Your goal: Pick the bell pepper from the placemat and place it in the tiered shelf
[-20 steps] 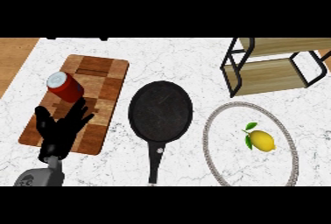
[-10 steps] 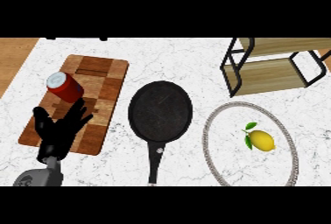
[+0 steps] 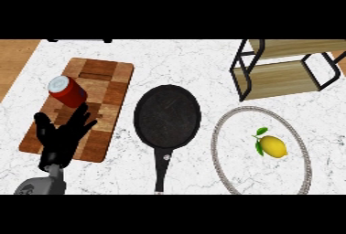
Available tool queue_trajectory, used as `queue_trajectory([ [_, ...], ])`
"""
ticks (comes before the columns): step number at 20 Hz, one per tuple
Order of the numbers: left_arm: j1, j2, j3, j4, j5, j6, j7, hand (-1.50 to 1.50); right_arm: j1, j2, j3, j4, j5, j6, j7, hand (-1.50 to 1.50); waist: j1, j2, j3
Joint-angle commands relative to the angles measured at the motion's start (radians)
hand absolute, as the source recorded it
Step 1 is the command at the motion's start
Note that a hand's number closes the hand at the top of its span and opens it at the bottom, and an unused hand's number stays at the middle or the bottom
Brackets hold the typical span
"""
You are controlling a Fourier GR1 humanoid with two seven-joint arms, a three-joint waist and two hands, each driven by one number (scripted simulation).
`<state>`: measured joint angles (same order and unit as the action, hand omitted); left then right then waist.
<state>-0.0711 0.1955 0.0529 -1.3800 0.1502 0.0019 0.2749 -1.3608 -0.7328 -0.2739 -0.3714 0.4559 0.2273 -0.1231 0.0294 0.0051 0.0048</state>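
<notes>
Left hand (image 3: 62, 139) rested open-fingered over a wooden board (image 3: 81, 107); right hand unseen.
The yellow fruit (image 3: 273, 146) lay on the round placemat (image 3: 223, 130), apart from the shelf (image 3: 287, 68); reaching might knock the can (image 3: 66, 90).

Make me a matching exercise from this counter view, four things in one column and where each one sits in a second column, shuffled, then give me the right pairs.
Things:
1. red can
2. frying pan
3. yellow fruit with leaves
4. tiered shelf

Places:
A. on the round placemat at the view's right
B. at the counter's far right
C. on the wooden cutting board, just beyond the left hand
D. on the marble in the middle, handle toward the robot

Pairs: 1-C, 2-D, 3-A, 4-B
</notes>
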Motion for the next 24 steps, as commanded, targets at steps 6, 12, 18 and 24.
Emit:
queue_trajectory([
  [6, 0.028, -0.044, -0.046, -0.033, -0.027, 0.031, 0.049, 0.0, -0.023, -0.023, -0.202, 0.086, -0.189, 0.012, 0.04, -1.5, 0.004, 0.004, -0.003],
  [12, 0.054, -0.026, -0.039, 0.013, -0.043, 0.011, 0.006, 0.0, -0.067, -0.093, -0.272, 0.099, -0.24, -0.076, 0.117, -1.5, 0.006, 0.009, -0.004],
  [18, 0.009, -0.016, -0.013, 0.025, -0.017, -0.008, 0.008, 0.0, -0.079, -0.214, -0.279, 0.116, -0.214, -0.181, 0.18, -1.5, 0.012, 0.014, -0.005],
  [24, 0.021, 0.001, 0.007, 0.023, -0.008, -0.019, -0.005, 0.0, -0.007, -0.349, -0.371, 0.169, -0.287, -0.14, 0.185, -1.5, 0.016, 0.017, -0.003],
])
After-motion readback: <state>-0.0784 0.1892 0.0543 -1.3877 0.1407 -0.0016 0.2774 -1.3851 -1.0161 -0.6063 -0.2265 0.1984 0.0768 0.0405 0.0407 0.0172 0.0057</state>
